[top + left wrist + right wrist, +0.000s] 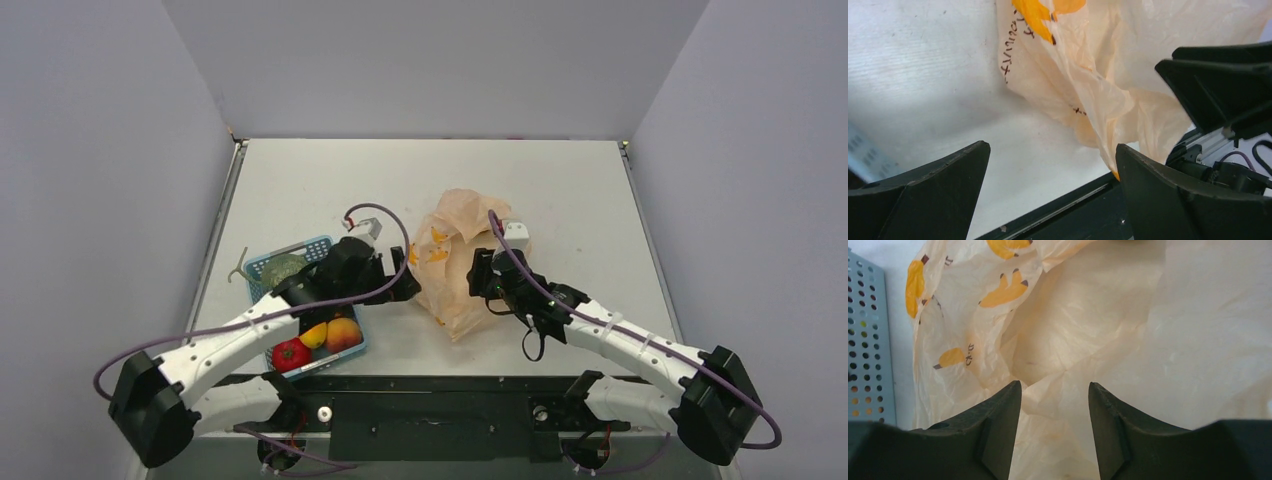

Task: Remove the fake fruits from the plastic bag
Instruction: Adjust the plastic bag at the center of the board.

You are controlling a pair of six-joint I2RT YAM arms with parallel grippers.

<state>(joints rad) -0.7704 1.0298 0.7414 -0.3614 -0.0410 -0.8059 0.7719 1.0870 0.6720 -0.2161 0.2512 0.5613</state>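
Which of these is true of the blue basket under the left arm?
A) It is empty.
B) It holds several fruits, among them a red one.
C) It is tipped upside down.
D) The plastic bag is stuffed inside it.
B: the top view shows a red round fruit and a peach lying in the blue basket, while the plastic bag sits on the table beside it, not in it.

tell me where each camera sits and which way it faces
top external: above and behind the bases, looking down the table; both arms flank the plastic bag.
left wrist: on the left arm, facing the bag's edge; left gripper open in front.
right wrist: on the right arm, facing the bag's folds; right gripper below, blue basket left.
shared: all show the bag.
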